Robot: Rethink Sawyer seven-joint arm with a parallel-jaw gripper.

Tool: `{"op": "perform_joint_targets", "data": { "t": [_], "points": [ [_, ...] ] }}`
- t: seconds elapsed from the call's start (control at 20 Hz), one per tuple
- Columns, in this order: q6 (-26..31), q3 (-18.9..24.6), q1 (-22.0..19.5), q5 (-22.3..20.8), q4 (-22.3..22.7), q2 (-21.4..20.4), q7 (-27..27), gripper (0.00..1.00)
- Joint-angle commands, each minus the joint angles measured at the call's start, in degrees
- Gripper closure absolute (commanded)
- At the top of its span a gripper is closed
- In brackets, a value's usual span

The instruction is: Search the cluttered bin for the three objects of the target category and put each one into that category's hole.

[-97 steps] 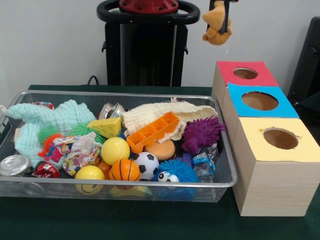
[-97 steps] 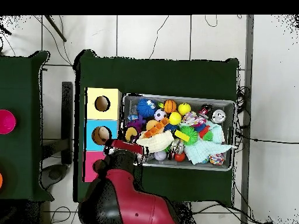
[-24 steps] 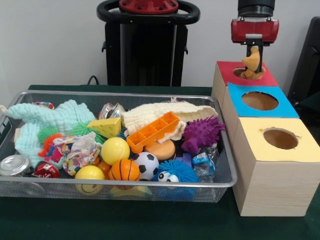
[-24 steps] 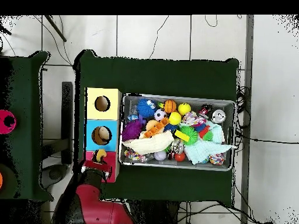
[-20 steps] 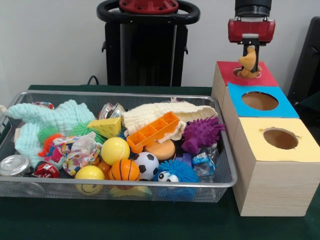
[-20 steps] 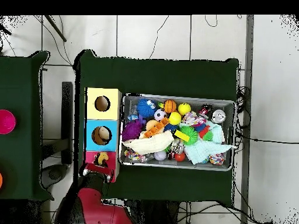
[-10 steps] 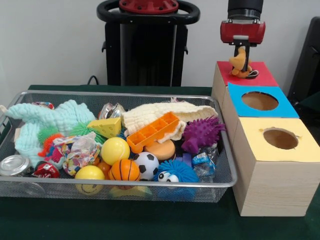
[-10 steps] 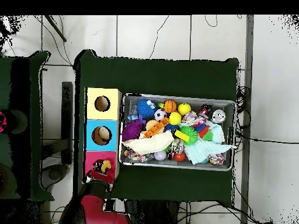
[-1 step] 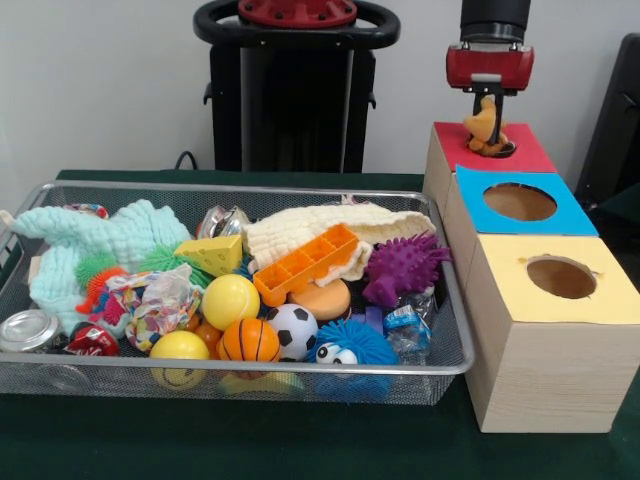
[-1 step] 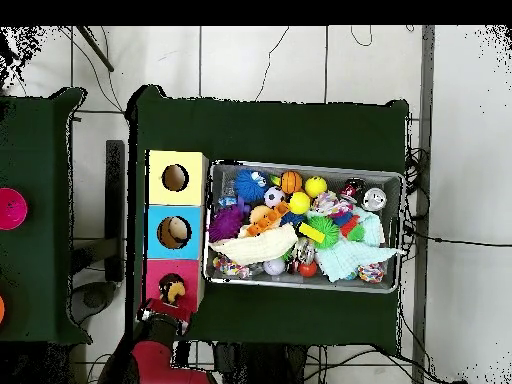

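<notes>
End effector [image 9: 489,118] pinching orange plush toy [image 9: 483,126], which hangs upright w/ its lower end at the red box's [image 9: 522,152] hole. Toy sits directly under the end effector, roughly over the hole; release should prob drop it in.

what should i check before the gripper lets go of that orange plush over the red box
1. Gripper shut on the orange plush toy: ok.
2. Toy over the red box, not the blue box or yellow box: ok.
3. Toy centred on the red box's hole: cannot tell; in the front view it sits toward the hole's left side.
4. Toy's lower end at the hole's rim: ok, about level.
5. Hole free of anything else: cannot tell, the toy hides it.
6. Nothing dragged out of the wire bin: ok.
</notes>
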Motion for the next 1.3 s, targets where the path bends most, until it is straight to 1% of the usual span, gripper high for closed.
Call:
{"op": "perform_joint_targets", "data": {
  "t": [0.05, 0.25, 0.6, 0.7, 0.75, 0.8, 0.85, 0.9, 1.3],
  "points": [
    [-3.59, 0.67, 0.98, 5.41, -2.15, 2.00, 15.61, 1.00],
    [-3.26, 0.82, 1.64, 6.65, -2.53, 2.00, 15.42, 1.00],
    [-3.38, 0.73, 2.06, 7.69, -3.49, 3.23, 14.88, 1.00],
    [-3.58, 1.08, 1.58, 7.80, -3.21, 3.09, 16.02, 1.00],
    [-3.68, 1.26, 1.34, 7.86, -3.06, 3.02, 16.59, 0.00],
    [-2.41, 1.19, 1.18, 7.80, -3.10, 2.73, 15.63, 0.00],
    [-0.62, 0.42, 2.44, 8.36, -3.63, 2.66, 12.59, 0.00],
    [-1.02, -0.53, 3.82, 9.99, -3.58, 2.64, 12.03, 0.00],
    [0.90, -1.41, 4.97, 12.27, -3.47, 1.91, 11.50, 0.00]
  ]
}}
